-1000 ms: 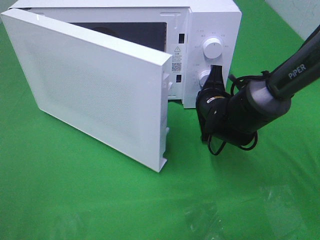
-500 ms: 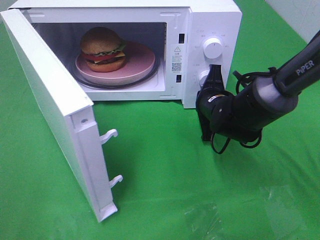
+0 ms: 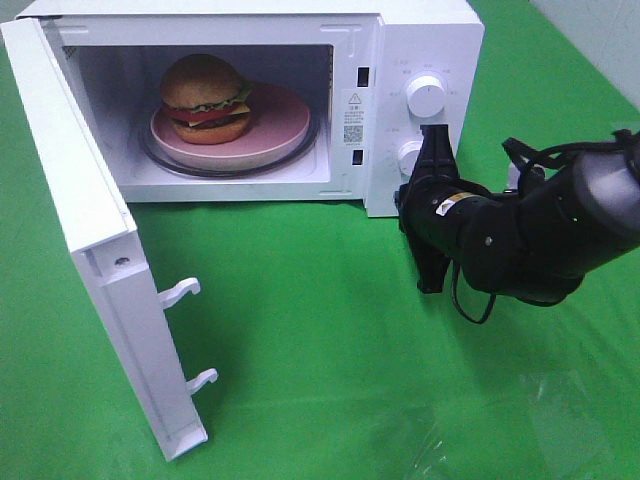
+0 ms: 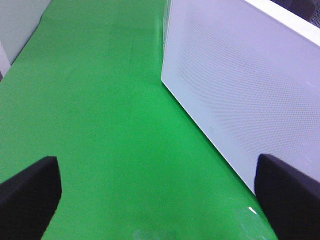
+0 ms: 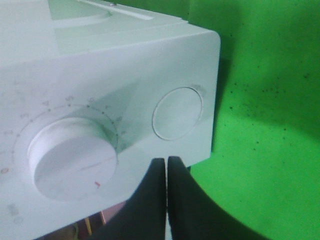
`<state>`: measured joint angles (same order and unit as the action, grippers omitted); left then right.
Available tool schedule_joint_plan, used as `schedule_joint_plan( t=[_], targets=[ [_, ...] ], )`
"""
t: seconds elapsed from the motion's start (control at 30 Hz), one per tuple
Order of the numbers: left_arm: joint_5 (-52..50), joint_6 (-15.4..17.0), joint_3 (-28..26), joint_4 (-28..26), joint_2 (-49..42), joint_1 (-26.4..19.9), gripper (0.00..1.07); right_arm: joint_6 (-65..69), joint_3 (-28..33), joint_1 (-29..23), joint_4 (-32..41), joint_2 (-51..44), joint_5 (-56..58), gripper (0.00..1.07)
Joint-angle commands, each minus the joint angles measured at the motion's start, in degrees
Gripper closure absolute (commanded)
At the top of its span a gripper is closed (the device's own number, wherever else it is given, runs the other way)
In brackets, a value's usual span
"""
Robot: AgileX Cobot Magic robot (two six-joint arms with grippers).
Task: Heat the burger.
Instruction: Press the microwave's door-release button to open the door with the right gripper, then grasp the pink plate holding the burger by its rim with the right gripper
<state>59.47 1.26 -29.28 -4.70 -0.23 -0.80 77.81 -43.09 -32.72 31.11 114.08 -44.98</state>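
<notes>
Green cloth (image 3: 330,390), microwave (image 3: 420,40) door (image 3: 90,230) open, burger (image 3: 205,98) inside on pink plate (image 3: 285,120); right gripper (image 3: 435,140) pressed together by lower knob (image 3: 408,153), left gripper (image 4: 157,182) spread wide facing door: loading looks done, next prob. push door closed, then turn knob.

Bright, even overhead light. Soft shadow beside open microwave door (image 3: 100,270); faint glare patch on table (image 3: 420,440). Right wrist view slightly blurred.
</notes>
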Motion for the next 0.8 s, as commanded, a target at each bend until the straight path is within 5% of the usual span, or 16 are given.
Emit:
schedule_joint_plan(
  t=[0.03,0.27,0.4,0.8],
  targets=[
    [-0.4,0.1,0.1,-0.1,-1.1,-0.1,0.08,-0.6,1.8,0.0,-4.0,-2.6,0.2,1.07],
    [-0.4,0.1,0.1,-0.1,-1.1,-0.1,0.08,-1.5,7.7,0.0,-14.4,-8.7,2.4,1.07],
    [-0.4,0.1,0.1,-0.1,-1.1,-0.1,0.08,-10.2,8.7,0.0,-22.5,-13.2,13.1,1.06],
    [-0.4,0.1,0.1,-0.1,-1.1,-0.1,0.08,-32.0,4.9,0.1,-23.7,-19.7,35.0,1.05]
  ],
)
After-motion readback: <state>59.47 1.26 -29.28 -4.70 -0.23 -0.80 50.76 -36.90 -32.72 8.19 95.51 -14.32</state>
